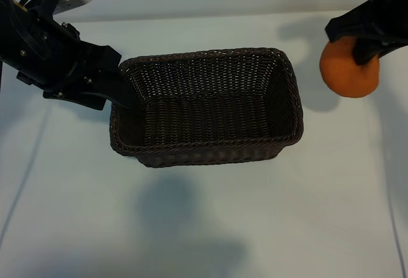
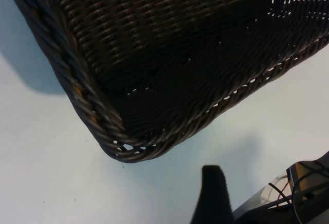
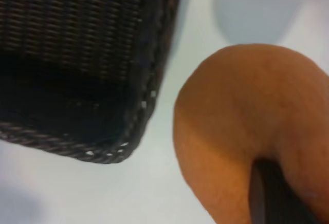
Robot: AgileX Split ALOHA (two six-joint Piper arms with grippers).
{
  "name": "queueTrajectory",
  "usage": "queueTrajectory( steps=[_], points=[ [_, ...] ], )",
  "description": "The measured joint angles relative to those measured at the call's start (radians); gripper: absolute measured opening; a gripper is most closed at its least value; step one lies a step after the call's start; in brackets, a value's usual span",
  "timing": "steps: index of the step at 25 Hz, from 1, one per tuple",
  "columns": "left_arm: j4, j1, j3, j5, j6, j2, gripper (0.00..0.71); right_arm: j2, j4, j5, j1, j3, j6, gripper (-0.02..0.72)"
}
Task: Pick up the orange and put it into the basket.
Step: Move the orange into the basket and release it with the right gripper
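— Where's the orange (image 1: 347, 71) right now?

— Pinched in my right gripper (image 1: 364, 43), lifted off the table at two o'clock from the basket (image 1: 290, 93), apparently so it can clear the braided rim.

— And your left?

— My left gripper (image 1: 121, 96) is spread at the basket's nine o'clock wall, held above the rim, probably waiting for the drop.
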State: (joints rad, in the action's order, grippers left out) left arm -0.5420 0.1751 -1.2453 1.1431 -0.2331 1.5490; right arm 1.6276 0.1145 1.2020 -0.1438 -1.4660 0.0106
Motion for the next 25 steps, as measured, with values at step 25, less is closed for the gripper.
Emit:
queueTrajectory(
  steps=[25],
  points=[
    [-0.001, 0.0, 0.0, 0.0, 0.003, 0.0, 0.567, 0.083, 0.118, -0.341, -0.341, 0.0, -0.054, 0.079]
  ],
)
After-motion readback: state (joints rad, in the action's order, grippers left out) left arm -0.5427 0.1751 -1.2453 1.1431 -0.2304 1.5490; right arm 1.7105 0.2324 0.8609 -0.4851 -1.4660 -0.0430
